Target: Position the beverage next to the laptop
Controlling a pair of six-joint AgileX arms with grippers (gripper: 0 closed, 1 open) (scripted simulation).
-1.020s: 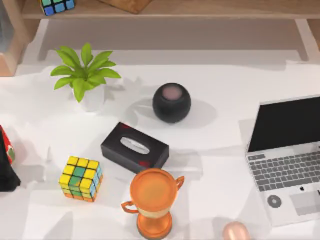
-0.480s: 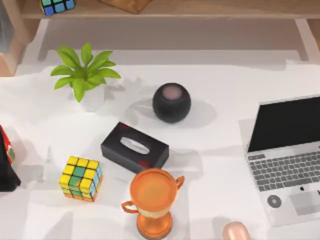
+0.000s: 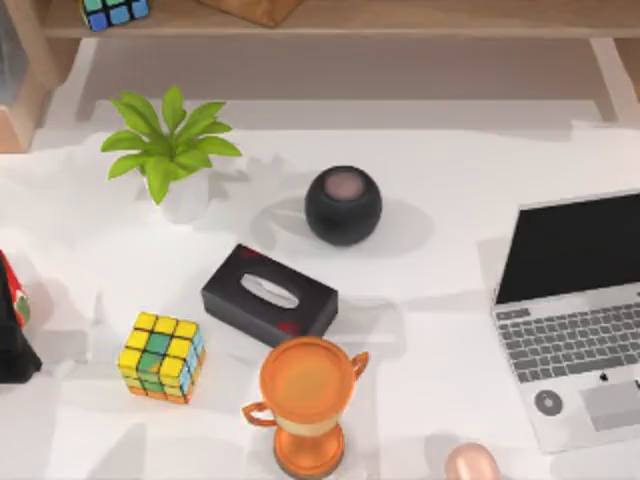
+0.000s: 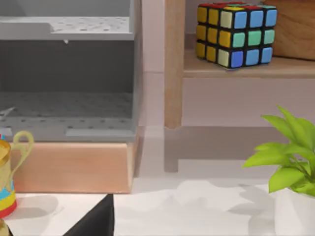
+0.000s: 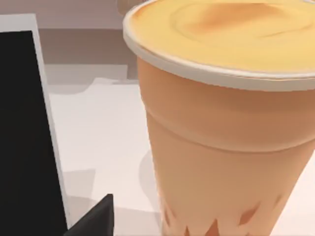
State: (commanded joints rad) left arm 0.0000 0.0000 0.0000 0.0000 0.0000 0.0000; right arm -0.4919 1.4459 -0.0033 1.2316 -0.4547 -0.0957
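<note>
At the top view's lower edge, right of centre, we see the beverage [image 3: 470,463], a peach cup, near the laptop [image 3: 575,315] at the right edge. Our right wrist camera sits close to the cup [image 5: 221,123]. We cannot tell either gripper's finger state.

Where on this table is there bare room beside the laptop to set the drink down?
Free: the white patch between the laptop, the black round speaker and the orange trophy. Crowded: around the tissue box, trophy and cube.
</note>
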